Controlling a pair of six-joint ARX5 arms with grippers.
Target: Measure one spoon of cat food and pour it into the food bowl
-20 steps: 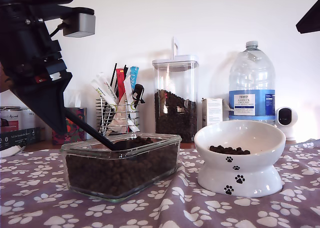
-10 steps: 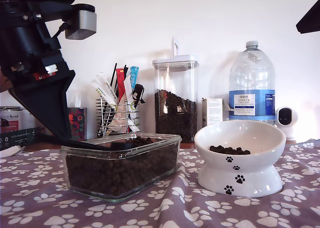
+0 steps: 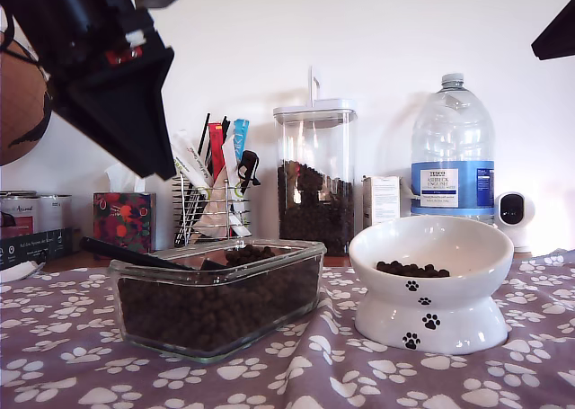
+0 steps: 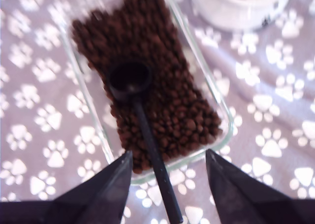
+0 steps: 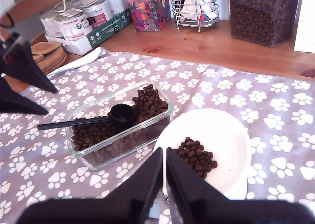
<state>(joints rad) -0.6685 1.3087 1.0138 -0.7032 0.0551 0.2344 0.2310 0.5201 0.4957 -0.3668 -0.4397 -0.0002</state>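
Note:
The black spoon [image 4: 129, 79] lies on the cat food [image 4: 167, 106] in a clear glass dish [image 3: 135, 274]. Its cup looks empty, and its handle [image 3: 126, 253] rests over the rim toward the exterior view's left. My first gripper [image 4: 169, 152] hangs open above the handle end, touching nothing; it shows high at the exterior view's left [image 3: 153, 157]. The white food bowl [image 3: 431, 319] with paw prints stands at the exterior view's right with a small heap of kibble [image 5: 195, 155] inside. My second gripper [image 5: 164, 152] is shut and empty above the bowl's near rim [image 5: 221, 130].
Behind the dish stand a tall clear canister of kibble [image 3: 314, 175], a wire rack of sachets [image 3: 211, 198], a tissue box [image 3: 124, 220] and a large water bottle [image 3: 452, 148]. A small white camera [image 3: 515, 213] and tins [image 5: 74, 22] sit at the edges. A paw-print cloth [image 3: 296, 382] covers the table.
My first gripper lowered the spoon handle flat, let go of it and rose up and away. The spoon now rests in the dish by itself.

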